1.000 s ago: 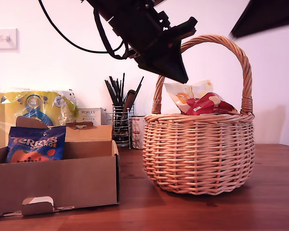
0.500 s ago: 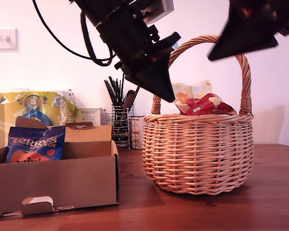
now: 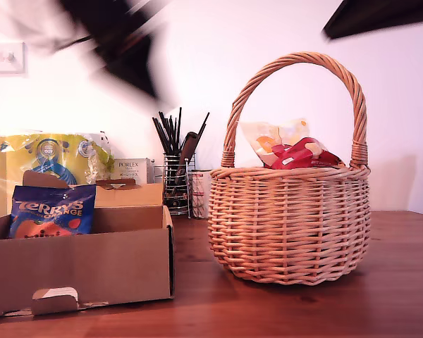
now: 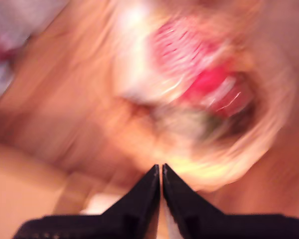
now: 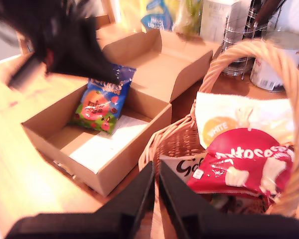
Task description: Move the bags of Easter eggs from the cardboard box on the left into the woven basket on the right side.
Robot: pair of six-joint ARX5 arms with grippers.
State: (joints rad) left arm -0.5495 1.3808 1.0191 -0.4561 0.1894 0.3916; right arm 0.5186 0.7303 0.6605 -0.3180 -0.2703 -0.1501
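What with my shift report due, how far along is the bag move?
Done: the red Maltesers bag, a cream bag and a Galaxy pouch sit in the woven basket. In hand: nothing; my first end effector and my second end effector are both shut, empty. Left: the blue Terry's bag in the cardboard box.

Bright, warm light is washing out the white wall point(image 3: 197, 63) in the exterior view, where an arm point(image 3: 120, 39) is smearing into dark streaks. The first wrist view is blurring almost entirely (only pink and tan swirls), while the basket point(image 3: 290, 222) is casting a soft shadow.
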